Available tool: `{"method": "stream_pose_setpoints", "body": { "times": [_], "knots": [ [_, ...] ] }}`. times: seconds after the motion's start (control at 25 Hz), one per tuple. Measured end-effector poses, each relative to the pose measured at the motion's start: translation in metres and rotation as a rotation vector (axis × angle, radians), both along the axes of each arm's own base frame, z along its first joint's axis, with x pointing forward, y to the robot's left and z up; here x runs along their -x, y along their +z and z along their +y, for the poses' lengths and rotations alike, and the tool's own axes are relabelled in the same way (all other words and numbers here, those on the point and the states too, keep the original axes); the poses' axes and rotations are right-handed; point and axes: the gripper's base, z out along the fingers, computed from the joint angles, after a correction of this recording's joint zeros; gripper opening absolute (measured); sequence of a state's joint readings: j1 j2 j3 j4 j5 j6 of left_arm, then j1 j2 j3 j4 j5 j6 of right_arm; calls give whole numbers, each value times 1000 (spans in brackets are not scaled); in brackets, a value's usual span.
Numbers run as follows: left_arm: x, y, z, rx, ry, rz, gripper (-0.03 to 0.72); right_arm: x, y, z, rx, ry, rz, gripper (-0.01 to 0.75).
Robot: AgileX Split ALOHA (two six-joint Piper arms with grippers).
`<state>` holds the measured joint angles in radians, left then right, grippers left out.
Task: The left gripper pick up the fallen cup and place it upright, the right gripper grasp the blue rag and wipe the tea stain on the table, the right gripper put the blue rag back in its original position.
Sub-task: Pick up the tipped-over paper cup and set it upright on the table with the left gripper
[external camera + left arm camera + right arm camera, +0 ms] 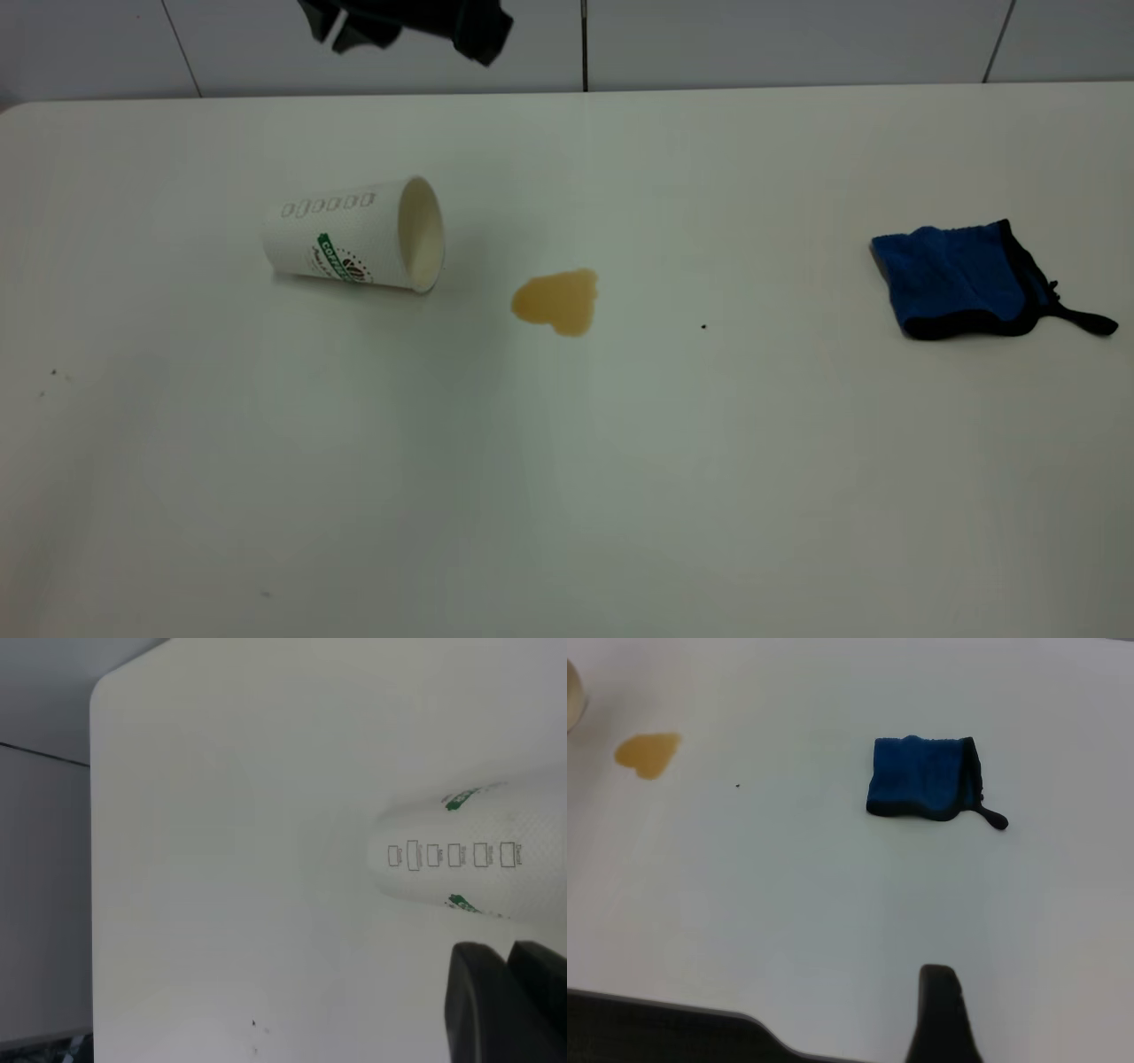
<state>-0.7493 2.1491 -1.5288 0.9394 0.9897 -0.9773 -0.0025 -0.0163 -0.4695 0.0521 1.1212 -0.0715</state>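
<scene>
The white paper cup [341, 239] with a green band lies on its side on the off-white table [567, 496], left of centre, its mouth turned toward the tea stain [558, 301]. That light-brown blob sits just right of the cup. My left gripper [407, 22] hangs high above the table's far edge, behind the cup, shut and empty. In the left wrist view its tips [507, 950] are beside the cup [469, 850], apart from it. The blue rag [957, 279], black-edged, lies crumpled at the right. My right gripper [940, 992] shows only as one black tip, well away from the rag [921, 778] and the stain [648, 753].
A tiny dark speck [703, 326] sits between the stain and the rag. A tiled wall [797, 40] rises behind the table's far edge. The table's rounded corner [102, 691] lies beyond the cup's base. A few faint specks [53, 374] mark the left side.
</scene>
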Motion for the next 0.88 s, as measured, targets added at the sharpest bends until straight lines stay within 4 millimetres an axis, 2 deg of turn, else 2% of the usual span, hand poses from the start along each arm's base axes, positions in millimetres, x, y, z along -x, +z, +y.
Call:
{"method": "stream_pose_setpoints", "body": {
  "times": [0.2,0.44,0.6,0.72,0.88],
  "knots": [
    [-15,-28,-13,-27,9,12,169,0,0,0,0,0,0,572],
    [-27,-53,-23,-52,4,15,423,0,0,0,0,0,0,572],
    [-36,-73,-18,-86,42,30,585,0,0,0,0,0,0,572],
    [-46,-86,-13,-102,76,36,655,0,0,0,0,0,0,572],
    [-57,-102,-8,-88,117,58,672,0,0,0,0,0,0,572]
  ]
}}
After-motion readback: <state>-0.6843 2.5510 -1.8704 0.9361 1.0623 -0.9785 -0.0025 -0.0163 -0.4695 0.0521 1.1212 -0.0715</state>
